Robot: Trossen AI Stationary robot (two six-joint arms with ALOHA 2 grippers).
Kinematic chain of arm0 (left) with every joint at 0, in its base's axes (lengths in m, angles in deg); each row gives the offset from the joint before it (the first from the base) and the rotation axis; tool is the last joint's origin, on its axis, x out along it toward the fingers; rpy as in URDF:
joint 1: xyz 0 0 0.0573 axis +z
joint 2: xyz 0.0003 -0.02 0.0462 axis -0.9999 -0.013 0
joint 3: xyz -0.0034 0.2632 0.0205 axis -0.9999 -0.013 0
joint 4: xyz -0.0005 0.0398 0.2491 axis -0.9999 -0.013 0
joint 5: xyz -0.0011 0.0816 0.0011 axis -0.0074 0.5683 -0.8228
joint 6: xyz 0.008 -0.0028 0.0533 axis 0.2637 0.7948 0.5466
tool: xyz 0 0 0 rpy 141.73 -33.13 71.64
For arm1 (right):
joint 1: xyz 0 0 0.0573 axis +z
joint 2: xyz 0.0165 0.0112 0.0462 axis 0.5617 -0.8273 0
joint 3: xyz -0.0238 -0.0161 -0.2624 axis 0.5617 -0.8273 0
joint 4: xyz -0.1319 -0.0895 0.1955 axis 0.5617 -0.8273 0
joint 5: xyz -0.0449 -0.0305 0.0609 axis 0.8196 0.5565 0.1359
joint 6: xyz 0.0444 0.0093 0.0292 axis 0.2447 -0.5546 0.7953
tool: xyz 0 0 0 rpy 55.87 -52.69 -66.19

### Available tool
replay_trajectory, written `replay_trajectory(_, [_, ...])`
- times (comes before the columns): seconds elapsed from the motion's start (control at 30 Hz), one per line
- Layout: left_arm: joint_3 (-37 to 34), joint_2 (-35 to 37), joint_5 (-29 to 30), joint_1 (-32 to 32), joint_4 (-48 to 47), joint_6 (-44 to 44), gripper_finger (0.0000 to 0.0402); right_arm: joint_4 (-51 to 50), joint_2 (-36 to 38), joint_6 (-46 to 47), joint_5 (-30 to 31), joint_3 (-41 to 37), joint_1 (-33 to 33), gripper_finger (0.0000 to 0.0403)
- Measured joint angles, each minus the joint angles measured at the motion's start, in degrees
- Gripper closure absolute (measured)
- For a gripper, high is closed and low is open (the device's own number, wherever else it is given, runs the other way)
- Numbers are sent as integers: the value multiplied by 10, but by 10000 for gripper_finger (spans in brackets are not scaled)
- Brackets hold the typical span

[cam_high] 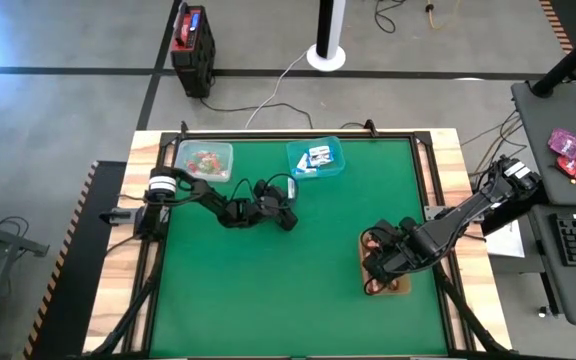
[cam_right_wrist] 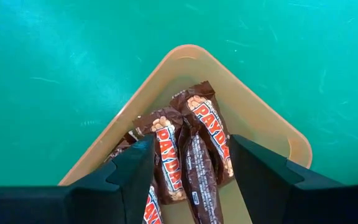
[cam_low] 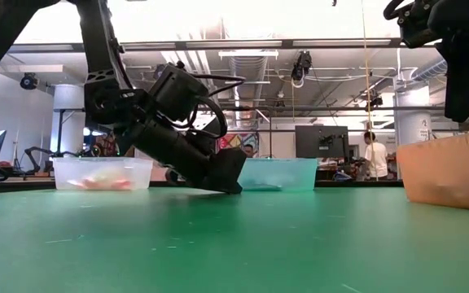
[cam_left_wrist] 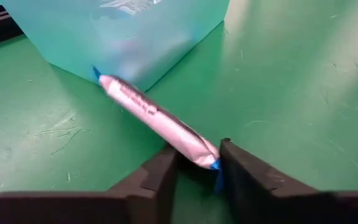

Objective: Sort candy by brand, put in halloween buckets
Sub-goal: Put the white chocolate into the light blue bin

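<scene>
The left gripper [cam_high: 286,219] is down at the green counter [cam_high: 268,290], just short of the teal bucket [cam_high: 316,158] at the far edge. In its wrist view the fingers [cam_left_wrist: 157,180] stand on either side of one end of a white-and-blue packet [cam_left_wrist: 157,118]; they sit close against it, but whether they are clamped on it cannot be told. The packet lies on the counter, its other end touching the foot of the teal bucket's wall [cam_left_wrist: 123,37]. More white-and-blue packets [cam_high: 315,156] lie inside that bucket. The mint bucket [cam_high: 204,160], to the left of the teal one along the far edge, holds red-pink sweets [cam_high: 204,159]. The right gripper [cam_high: 380,262] hovers over the amber tray [cam_high: 400,287] near the counter's right front; its fingers [cam_right_wrist: 126,180] are apart and hold nothing. Below them, several dark red-brown bars [cam_right_wrist: 191,149] lie side by side in the tray [cam_right_wrist: 260,118]. In the low view the left gripper [cam_low: 228,181] tilts down to the counter in front of the two far buckets, and the tray [cam_low: 450,171] shows at the right edge.
</scene>
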Motion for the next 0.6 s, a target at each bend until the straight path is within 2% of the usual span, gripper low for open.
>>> replay_trajectory(0.2, [-1,1,0,-5,-3,-2,386,2,0,2,0,0,0,202])
replay_trajectory(0.37, [-1,27,-5,-12,-50,-19,382,9,0,2,0,0,0,202])
replay_trajectory(0.6, [-5,147,29,-22,-273,-48,392,17,0,2,0,0,0,202])
